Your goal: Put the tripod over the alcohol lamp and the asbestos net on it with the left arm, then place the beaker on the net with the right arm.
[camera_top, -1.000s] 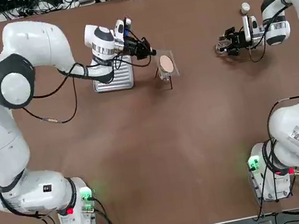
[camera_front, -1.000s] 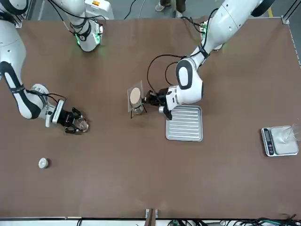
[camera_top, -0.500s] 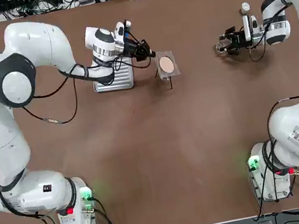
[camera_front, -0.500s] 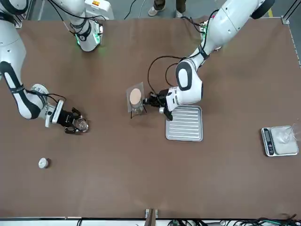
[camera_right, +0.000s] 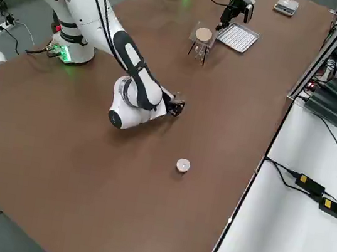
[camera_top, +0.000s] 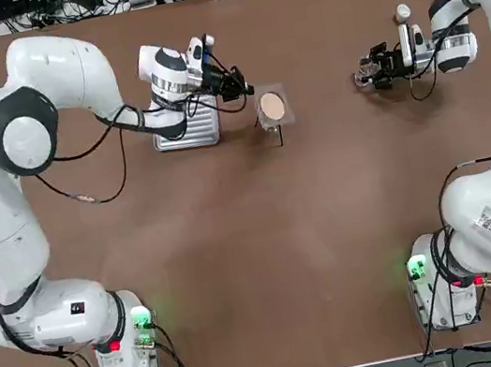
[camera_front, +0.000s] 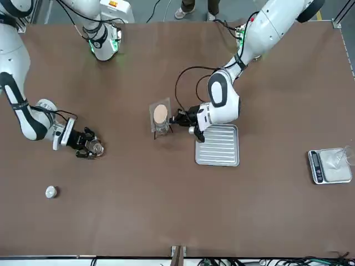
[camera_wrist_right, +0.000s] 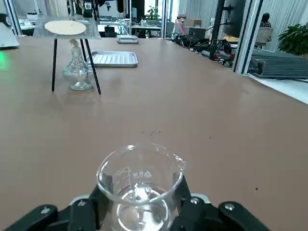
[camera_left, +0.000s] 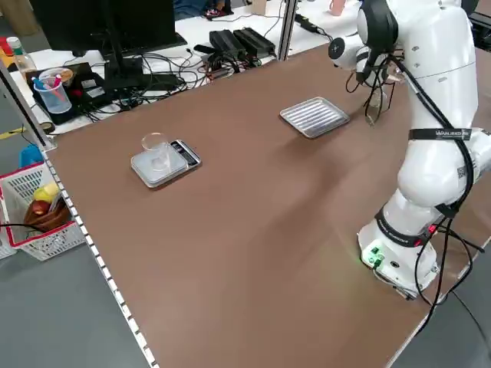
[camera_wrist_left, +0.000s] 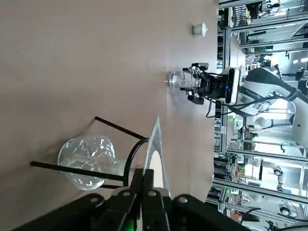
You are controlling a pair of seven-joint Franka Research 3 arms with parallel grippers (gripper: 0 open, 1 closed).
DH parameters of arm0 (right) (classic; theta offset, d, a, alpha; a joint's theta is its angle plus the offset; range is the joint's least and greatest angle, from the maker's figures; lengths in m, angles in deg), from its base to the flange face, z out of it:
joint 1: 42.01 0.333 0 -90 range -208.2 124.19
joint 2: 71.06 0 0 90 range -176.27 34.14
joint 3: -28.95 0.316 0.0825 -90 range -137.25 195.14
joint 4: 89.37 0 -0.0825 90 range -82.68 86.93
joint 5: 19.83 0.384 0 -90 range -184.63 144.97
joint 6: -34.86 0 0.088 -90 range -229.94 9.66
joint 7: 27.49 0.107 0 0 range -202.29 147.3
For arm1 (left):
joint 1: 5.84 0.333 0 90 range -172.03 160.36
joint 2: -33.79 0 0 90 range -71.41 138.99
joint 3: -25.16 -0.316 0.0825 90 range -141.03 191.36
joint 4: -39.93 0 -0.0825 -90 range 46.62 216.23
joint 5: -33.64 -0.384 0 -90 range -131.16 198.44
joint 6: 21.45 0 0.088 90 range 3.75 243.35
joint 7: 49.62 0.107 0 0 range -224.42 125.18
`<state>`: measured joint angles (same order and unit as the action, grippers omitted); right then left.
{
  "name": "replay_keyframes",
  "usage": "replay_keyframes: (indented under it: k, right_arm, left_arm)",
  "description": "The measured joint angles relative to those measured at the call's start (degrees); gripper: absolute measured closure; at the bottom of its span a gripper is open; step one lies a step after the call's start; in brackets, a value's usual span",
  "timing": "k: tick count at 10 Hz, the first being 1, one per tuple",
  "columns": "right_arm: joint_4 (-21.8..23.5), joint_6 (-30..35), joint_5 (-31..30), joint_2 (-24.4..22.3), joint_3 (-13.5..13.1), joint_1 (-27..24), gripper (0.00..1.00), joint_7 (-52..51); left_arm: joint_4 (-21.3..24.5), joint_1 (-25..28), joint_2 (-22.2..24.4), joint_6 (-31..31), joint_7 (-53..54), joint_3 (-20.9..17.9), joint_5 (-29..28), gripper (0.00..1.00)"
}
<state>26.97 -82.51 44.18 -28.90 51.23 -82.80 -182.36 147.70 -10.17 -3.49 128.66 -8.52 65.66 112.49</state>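
Wrist views show right fingers (camera_wrist_right: pixel 183 192) clamping beaker (camera_wrist_right: pixel 139 197), hidden left-side; left fingers (camera_wrist_left: pixel 136 185) shut by tripod (camera_wrist_left: pixel 130 162), hold unclear.

Tripod (camera_wrist_right: pixel 54 67) blocks; tray (camera_wrist_right: pixel 114 59) beyond (ribbed)

The net's disc (camera_front: pixel 160 114) looks pinkish tan, the tabletop (camera_front: pixel 138 205) brown, the tripod (camera_wrist_right: pixel 54 65) black.

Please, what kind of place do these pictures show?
Probably a robotics laboratory: two white jointed robot arms work over a brown table, with a clear glass beaker, a small clear glass alcohol lamp and a white-and-grey digital scale.
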Motion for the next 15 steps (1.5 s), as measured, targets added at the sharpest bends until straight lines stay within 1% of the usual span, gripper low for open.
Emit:
replay_keyframes:
  k: [6, 10, 12, 15]
  right_arm:
    - [-0.6, 0.0, 0.0, 0.0, 0.1, 0.5, 0.41, 1.2]
    - [-1.6, 0.1, 0.0, 0.0, 0.3, 1.5, 0.41, 2.7]
    - [-1.8, 0.1, 0.1, -0.1, 0.4, 2.2, 0.41, 3.3]
    - [-1.9, 0.1, 0.1, -0.6, 0.4, 2.6, 0.41, 4.1]
  left_arm:
    - [-0.1, 0.1, -0.1, 0.1, 0.0, -0.2, 0.0, 0.96]
    - [-1.0, 0.0, -1.0, 0.1, 0.4, -0.2, 0.0, 0.94]
    - [-1.3, 0.1, -1.2, 0.1, 0.5, -0.4, 0.0, 0.95]
    - [-1.6, 0.0, -1.4, 0.1, 0.5, -0.4, 0.0, 0.92]
